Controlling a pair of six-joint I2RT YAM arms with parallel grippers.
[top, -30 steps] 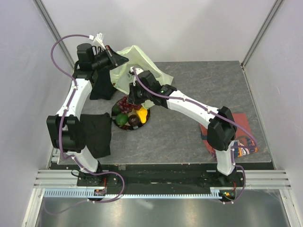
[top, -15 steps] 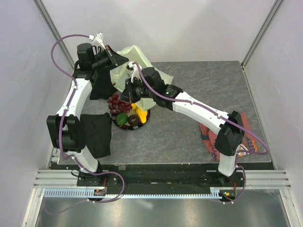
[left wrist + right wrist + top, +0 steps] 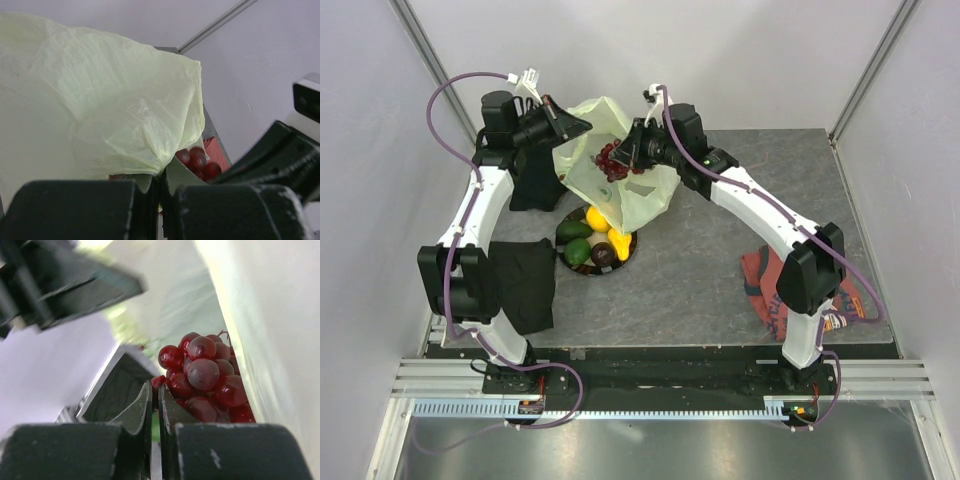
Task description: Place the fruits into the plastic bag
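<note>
Top external view: one pale green plastic bag (image 3: 620, 200) hangs from the left gripper (image 3: 586, 125), whose jaws pinch its rim so that the mouth is held up and open. One dark plate (image 3: 582, 271), on the near side of both grippers, gathers the waiting fruit. One grape bunch (image 3: 610, 158), clamped in the right gripper (image 3: 628, 155), hangs just past its fingertips at the bag's mouth, seemingly for release. On the plate: two lemons (image 3: 595, 217), apparently two green fruits (image 3: 578, 251), one dark brown fruit (image 3: 603, 257).

Bright, even light with soft shadows; right wrist view blurs the background, grapes (image 3: 205, 375) sharp
</note>
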